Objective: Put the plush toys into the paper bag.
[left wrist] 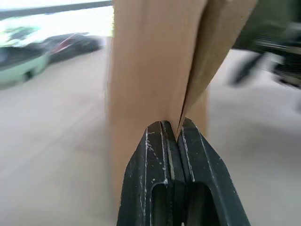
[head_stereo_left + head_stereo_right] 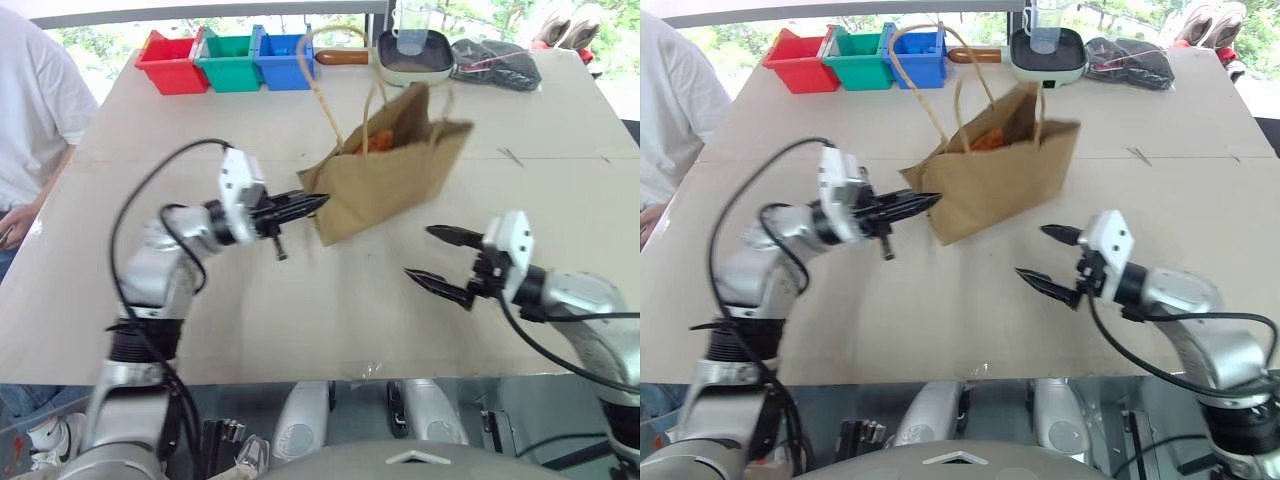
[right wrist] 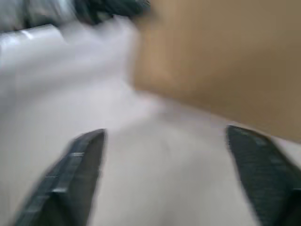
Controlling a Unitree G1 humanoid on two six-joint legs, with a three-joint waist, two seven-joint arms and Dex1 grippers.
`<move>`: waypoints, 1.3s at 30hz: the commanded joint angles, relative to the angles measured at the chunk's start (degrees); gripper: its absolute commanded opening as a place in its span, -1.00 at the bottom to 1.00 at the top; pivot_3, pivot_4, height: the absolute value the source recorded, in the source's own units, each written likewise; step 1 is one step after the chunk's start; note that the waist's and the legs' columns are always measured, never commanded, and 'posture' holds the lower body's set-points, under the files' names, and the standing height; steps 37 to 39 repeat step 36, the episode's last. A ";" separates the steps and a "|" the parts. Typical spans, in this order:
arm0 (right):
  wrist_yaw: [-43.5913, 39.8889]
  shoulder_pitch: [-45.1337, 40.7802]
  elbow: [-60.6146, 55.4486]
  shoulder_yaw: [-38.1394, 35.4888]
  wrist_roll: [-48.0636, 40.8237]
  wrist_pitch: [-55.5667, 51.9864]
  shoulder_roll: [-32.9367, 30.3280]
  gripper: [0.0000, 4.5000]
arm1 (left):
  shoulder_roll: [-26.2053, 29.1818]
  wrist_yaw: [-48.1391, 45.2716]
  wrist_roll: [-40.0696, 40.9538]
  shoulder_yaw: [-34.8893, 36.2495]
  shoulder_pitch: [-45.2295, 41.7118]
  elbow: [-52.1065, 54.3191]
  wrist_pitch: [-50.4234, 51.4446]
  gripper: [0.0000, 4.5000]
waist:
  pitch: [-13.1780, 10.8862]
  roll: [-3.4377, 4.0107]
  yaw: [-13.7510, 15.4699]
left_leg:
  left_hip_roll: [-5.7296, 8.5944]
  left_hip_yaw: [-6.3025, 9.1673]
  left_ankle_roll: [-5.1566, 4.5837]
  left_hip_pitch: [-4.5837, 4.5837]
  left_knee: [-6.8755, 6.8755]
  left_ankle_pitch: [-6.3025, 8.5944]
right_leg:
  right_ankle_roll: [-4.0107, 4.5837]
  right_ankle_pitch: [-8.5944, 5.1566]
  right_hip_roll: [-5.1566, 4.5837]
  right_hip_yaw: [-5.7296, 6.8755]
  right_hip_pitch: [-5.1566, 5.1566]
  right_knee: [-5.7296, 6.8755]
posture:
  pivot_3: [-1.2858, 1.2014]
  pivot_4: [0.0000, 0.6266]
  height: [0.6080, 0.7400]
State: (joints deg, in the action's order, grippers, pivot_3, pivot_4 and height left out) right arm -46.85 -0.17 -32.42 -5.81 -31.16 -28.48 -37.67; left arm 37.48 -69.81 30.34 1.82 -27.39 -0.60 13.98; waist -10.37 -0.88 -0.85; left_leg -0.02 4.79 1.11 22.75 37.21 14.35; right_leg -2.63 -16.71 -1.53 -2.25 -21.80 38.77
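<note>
The brown paper bag (image 2: pixel 395 185) stands tilted in the middle of the table, its cord handles (image 2: pixel 322 70) sticking up. An orange plush toy (image 2: pixel 382 139) shows inside its open mouth. My left gripper (image 2: pixel 320 203) points sideways and is shut on the bag's near-left edge; in the left wrist view the shut gripper (image 1: pixel 176 132) pinches the paper fold (image 1: pixel 188 70). To the bag's right and nearer to me, my right gripper (image 2: pixel 419 252) hangs open over the table, holding nothing and apart from the bag. In the right wrist view the bag (image 3: pixel 221 56) lies beyond the spread fingers (image 3: pixel 70 174).
Red (image 2: pixel 170 62), green (image 2: pixel 229 60) and blue (image 2: pixel 284 58) bins line the far left edge. A pale green pan (image 2: pixel 414 57) with a cup and a black pouch (image 2: pixel 495 62) sit at the far right. A person in white (image 2: pixel 35 110) stands at the left.
</note>
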 commanded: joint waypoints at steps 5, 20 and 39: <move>-3.15 8.09 -0.01 -13.98 1.03 7.56 -4.70 0.92 | 0.04 -16.97 -9.98 -5.80 -9.85 -23.45 -20.51 -1.00 | 0.00 -0.04 0.03 | 0.11 0.03 -0.01 -0.01 0.07 0.00 | -0.01 0.00 0.13 -0.03 0.03 0.03 | 0.03 -0.52 1.00; -3.27 9.78 0.95 -15.68 0.60 7.72 -5.88 0.95 | 2.88 -0.19 3.36 8.63 5.71 0.51 6.70 0.95 | -0.01 -0.03 -1.21 | -0.19 0.28 -0.02 0.04 0.14 0.01 | -0.01 0.01 0.06 -0.18 0.00 0.08 | 0.03 -0.52 1.00; -11.15 20.78 7.08 -25.28 2.76 11.99 -9.56 0.95 | -2.67 17.99 11.65 26.42 51.81 33.01 15.56 0.95 | 0.06 -0.01 0.95 | -0.17 0.01 -0.02 -0.17 0.21 0.01 | 0.01 -0.02 -0.33 -0.13 0.21 0.00 | 0.03 -0.52 1.00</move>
